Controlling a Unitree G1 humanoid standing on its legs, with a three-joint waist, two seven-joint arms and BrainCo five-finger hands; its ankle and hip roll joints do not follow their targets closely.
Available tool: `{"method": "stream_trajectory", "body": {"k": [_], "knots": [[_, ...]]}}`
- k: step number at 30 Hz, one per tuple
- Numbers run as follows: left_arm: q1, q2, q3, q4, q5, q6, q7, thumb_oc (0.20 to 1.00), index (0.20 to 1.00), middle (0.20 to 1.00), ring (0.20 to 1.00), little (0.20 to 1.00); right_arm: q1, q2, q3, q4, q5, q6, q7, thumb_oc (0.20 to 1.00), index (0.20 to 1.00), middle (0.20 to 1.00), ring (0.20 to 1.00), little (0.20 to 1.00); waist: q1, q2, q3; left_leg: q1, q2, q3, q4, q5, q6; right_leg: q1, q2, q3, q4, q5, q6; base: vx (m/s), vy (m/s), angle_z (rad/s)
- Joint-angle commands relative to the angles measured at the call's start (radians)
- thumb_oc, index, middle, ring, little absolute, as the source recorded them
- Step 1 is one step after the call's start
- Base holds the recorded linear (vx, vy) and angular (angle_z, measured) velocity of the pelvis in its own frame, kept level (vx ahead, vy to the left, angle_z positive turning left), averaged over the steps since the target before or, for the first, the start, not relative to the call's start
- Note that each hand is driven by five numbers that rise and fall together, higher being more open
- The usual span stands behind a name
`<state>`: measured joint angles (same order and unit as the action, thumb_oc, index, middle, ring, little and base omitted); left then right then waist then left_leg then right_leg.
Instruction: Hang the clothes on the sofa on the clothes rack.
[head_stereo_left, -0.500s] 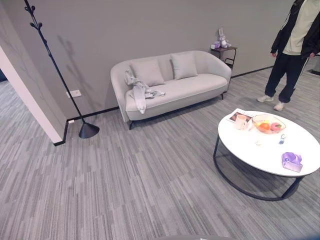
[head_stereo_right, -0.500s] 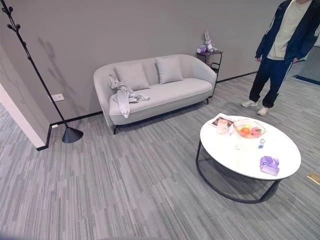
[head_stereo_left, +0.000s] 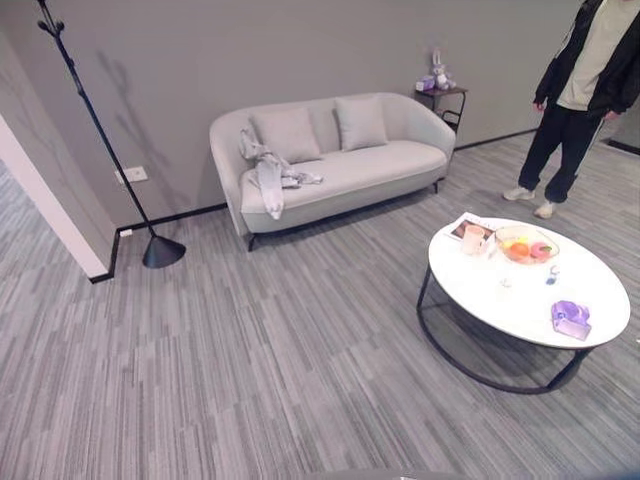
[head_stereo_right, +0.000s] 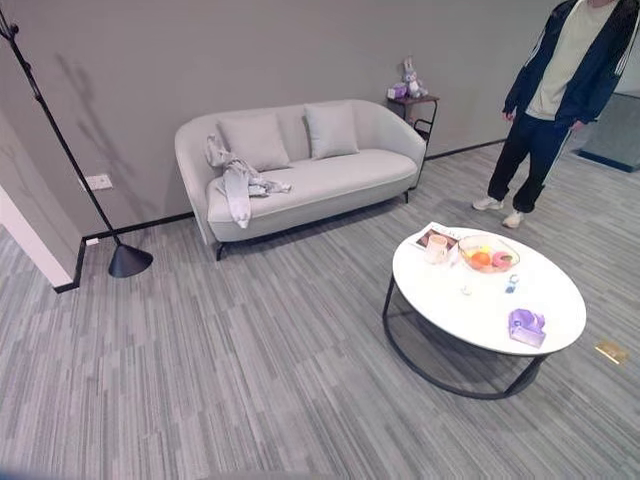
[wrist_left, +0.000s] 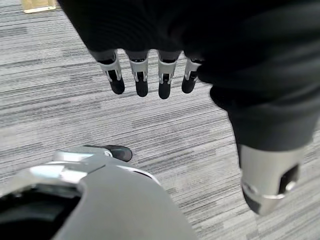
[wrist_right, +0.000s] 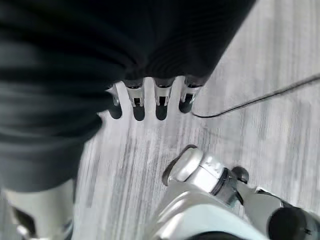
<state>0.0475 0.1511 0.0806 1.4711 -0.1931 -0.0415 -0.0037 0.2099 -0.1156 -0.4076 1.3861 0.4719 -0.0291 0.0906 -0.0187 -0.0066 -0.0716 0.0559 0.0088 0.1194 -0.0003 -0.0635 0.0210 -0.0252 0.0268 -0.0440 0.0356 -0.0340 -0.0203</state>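
While the grey garment (head_stereo_left: 271, 178) lay draped over the left end of the sofa (head_stereo_left: 370, 170), upper centre of the frame, both hands hung empty above the carpet: left hand (wrist_left: 150, 75) with fingers straight and relaxed, right hand (wrist_right: 150, 100) likewise, neither gripping anything. Clothes rack (head_stereo_left: 95, 130): upper left, apart from the sofa. Step judged: approach, garment untouched. Next move would call for walking to the sofa, past the round desk (head_stereo_left: 500, 300), and reaching down for the garment.

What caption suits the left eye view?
Grey garment draped on the sofa, clothes rack left, person standing by.
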Motion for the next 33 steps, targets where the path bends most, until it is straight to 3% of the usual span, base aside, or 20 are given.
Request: {"method": "stream_trajectory", "body": {"k": [1, 10, 19, 21, 23, 24, 25, 26, 27, 29, 31, 32, 33], "knots": [[-0.045, -0.078, 0.048, 0.057, 0.034, -0.004, -0.019, 1.000, 1.000, 1.000, 1.000, 1.000, -0.048, 0.057, -0.066, 0.067, 0.009, 0.005, 0.024, 1.000, 1.000, 1.000, 1.000, 1.000, -0.004, -0.015, -0.020, 0.015, 0.056, -0.104, -0.087, 0.080, -0.085, 0.067, -0.074, 0.061, -0.084, 0.154, 0.076, 0.02, -0.038, 0.01], [-0.057, -0.082, 0.025, 0.056, 0.044, -0.004, -0.016, 1.000, 1.000, 1.000, 1.000, 1.000, -0.054, 0.070, -0.035, 0.032, -0.008, 0.001, 0.022, 1.000, 1.000, 1.000, 1.000, 1.000, -0.002, -0.021, -0.006, 0.013, 0.064, -0.099, -0.087, 0.075, -0.084, 0.061, -0.072, 0.056, -0.076, 0.150, 0.074, 0.00, -0.019, 0.00], [-0.051, -0.088, 0.003, 0.051, 0.058, 0.000, -0.014, 1.000, 1.000, 1.000, 1.000, 1.000, -0.072, 0.039, 0.009, 0.135, -0.019, -0.007, 0.008, 1.000, 1.000, 1.000, 1.000, 1.000, -0.004, -0.018, -0.014, 0.009, 0.067, -0.100, -0.087, 0.070, -0.081, 0.059, -0.069, 0.062, -0.081, 0.149, 0.072, 0.01, -0.017, 0.00], [-0.045, -0.092, 0.005, 0.056, 0.064, 0.003, -0.018, 1.000, 1.000, 1.000, 1.000, 1.000, -0.074, 0.054, 0.007, 0.121, -0.017, -0.011, 0.008, 1.000, 1.000, 1.000, 1.000, 1.000, -0.005, -0.019, 0.000, 0.023, 0.081, -0.100, -0.087, 0.093, -0.082, 0.050, -0.060, 0.069, -0.053, 0.146, 0.071, 0.00, -0.093, 0.01], [-0.042, -0.106, 0.013, 0.072, 0.054, 0.009, -0.029, 1.000, 1.000, 1.000, 1.000, 1.000, -0.066, 0.043, 0.019, 0.081, -0.012, -0.014, 0.007, 1.000, 1.000, 1.000, 1.000, 1.000, 0.001, -0.050, 0.047, -0.052, 0.124, -0.081, 0.143, 0.104, -0.072, 0.036, -0.073, 0.061, -0.020, 0.154, 0.069, -0.12, -0.221, 0.05], [-0.054, -0.105, 0.024, 0.068, 0.037, 0.009, -0.034, 1.000, 1.000, 1.000, 1.000, 1.000, -0.067, 0.026, 0.023, 0.068, -0.001, -0.009, 0.001, 1.000, 1.000, 1.000, 1.000, 1.000, 0.000, -0.072, 0.082, -0.149, 0.149, -0.080, 0.309, 0.078, -0.067, 0.036, -0.092, 0.044, -0.014, 0.167, 0.065, -0.15, -0.378, 0.20], [-0.059, -0.092, 0.042, 0.051, 0.002, 0.006, -0.024, 1.000, 1.000, 1.000, 1.000, 1.000, -0.059, -0.010, 0.024, 0.071, 0.007, -0.004, -0.014, 1.000, 1.000, 1.000, 1.000, 1.000, 0.020, -0.101, 0.157, -0.280, 0.162, -0.086, 0.565, 0.064, -0.058, 0.077, -0.115, 0.026, -0.014, 0.186, 0.051, -0.05, -0.347, 0.42], [-0.061, -0.092, 0.049, 0.039, -0.019, 0.003, -0.027, 1.000, 1.000, 1.000, 1.000, 1.000, -0.056, -0.023, 0.022, 0.074, 0.009, 0.003, -0.017, 1.000, 1.000, 1.000, 1.000, 1.000, 0.034, -0.108, 0.179, -0.351, 0.140, -0.074, 0.618, 0.068, -0.063, 0.107, -0.121, 0.026, -0.018, 0.185, 0.043, 0.14, -0.278, 0.49], [-0.057, -0.086, 0.079, 0.023, -0.046, 0.001, -0.030, 1.000, 1.000, 1.000, 1.000, 1.000, -0.054, -0.030, 0.025, 0.081, -0.007, 0.008, -0.017, 1.000, 1.000, 1.000, 1.000, 1.000, 0.073, -0.095, 0.219, -0.480, 0.096, -0.078, 0.661, 0.056, -0.103, 0.162, -0.100, 0.050, -0.030, 0.177, 0.037, 0.26, -0.094, 0.63], [-0.035, -0.074, 0.119, 0.028, -0.061, 0.005, -0.027, 1.000, 1.000, 1.000, 1.000, 1.000, -0.051, -0.031, 0.039, 0.059, -0.023, 0.012, -0.009, 1.000, 1.000, 1.000, 1.000, 1.000, 0.127, -0.079, 0.234, -0.530, 0.024, -0.050, 0.503, 0.074, -0.117, 0.218, -0.071, 0.077, -0.050, 0.171, 0.036, 0.32, -0.033, 0.16], [-0.035, -0.073, 0.119, 0.028, -0.061, 0.005, -0.027, 1.000, 1.000, 1.000, 1.000, 1.000, -0.051, -0.031, 0.039, 0.059, -0.023, 0.012, -0.009, 1.000, 1.000, 1.000, 1.000, 1.000, 0.127, -0.082, 0.234, -0.526, 0.020, -0.048, 0.494, 0.080, -0.117, 0.217, -0.075, 0.077, -0.050, 0.171, 0.036, 0.17, 0.005, -0.59], [-0.019, -0.061, 0.140, 0.038, -0.068, 0.012, -0.025, 1.000, 1.000, 1.000, 1.000, 1.000, -0.042, -0.028, 0.057, 0.031, -0.035, 0.007, -0.010, 1.000, 1.000, 1.000, 1.000, 1.000, 0.169, -0.066, 0.247, -0.534, -0.009, -0.032, 0.312, 0.100, -0.121, 0.248, -0.052, 0.097, -0.054, 0.164, 0.040, 0.67, 0.110, -0.85], [0.008, -0.050, 0.149, 0.055, -0.060, 0.009, -0.018, 1.000, 1.000, 1.000, 1.000, 1.000, -0.031, -0.020, 0.111, -0.013, -0.070, -0.010, -0.015, 1.000, 1.000, 1.000, 1.000, 1.000, 0.242, -0.049, 0.259, -0.596, -0.023, -0.021, 0.133, 0.107, -0.133, 0.317, -0.041, 0.104, -0.046, 0.138, 0.039, 0.67, 0.110, -0.83]]}}
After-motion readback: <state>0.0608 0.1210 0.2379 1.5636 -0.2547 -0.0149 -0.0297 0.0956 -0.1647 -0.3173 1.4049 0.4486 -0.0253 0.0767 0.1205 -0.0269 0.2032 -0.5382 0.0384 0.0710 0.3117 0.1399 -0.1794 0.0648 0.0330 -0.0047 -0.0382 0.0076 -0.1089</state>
